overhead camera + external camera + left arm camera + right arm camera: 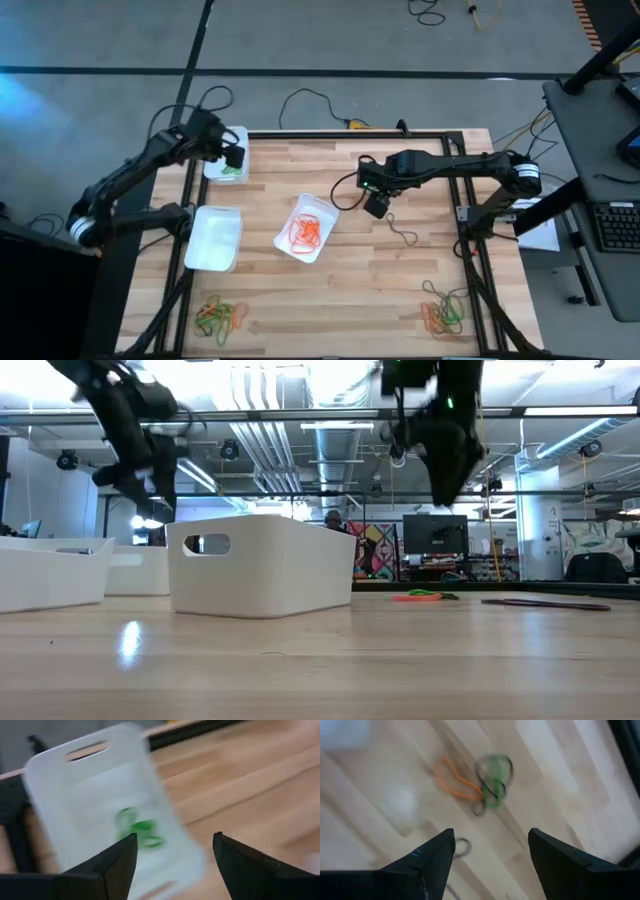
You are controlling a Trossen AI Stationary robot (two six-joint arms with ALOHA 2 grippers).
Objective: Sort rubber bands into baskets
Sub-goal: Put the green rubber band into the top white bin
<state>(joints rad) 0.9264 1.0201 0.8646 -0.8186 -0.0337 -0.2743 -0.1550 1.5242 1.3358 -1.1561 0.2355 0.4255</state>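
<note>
The wooden bench (400, 290) fills the middle of the high view, framed by black rails. The left arm (130, 180) reaches in from the left edge toward the upper left of the bench; the right arm (460, 170) stretches from the right edge toward the centre.

Three white baskets sit on the left half. One basket (228, 155) is at the upper left corner of the bench, with green rubber bands (232, 170) lying in it; the left wrist view shows those green loops (140, 827) on its floor. A second basket (212, 237) lies lower down near the left edge; no bands can be made out in it. The third basket (307, 227), tilted, is near the centre and holds orange rubber bands (305, 230).

The left pincer (233, 157) hangs over the upper-left basket with its fingers (117, 862) spread wide and nothing between them. The right pincer (375, 205) hovers just right of the centre basket, its fingers (432, 857) also spread wide and empty.

Loose mixed bands lie in two heaps: one pile (222, 315) at the lower left of the bench, another pile (443, 312) at the lower right, well apart from the baskets. A thin dark band (402, 232) lies alone just below and right of the right pincer.
</note>
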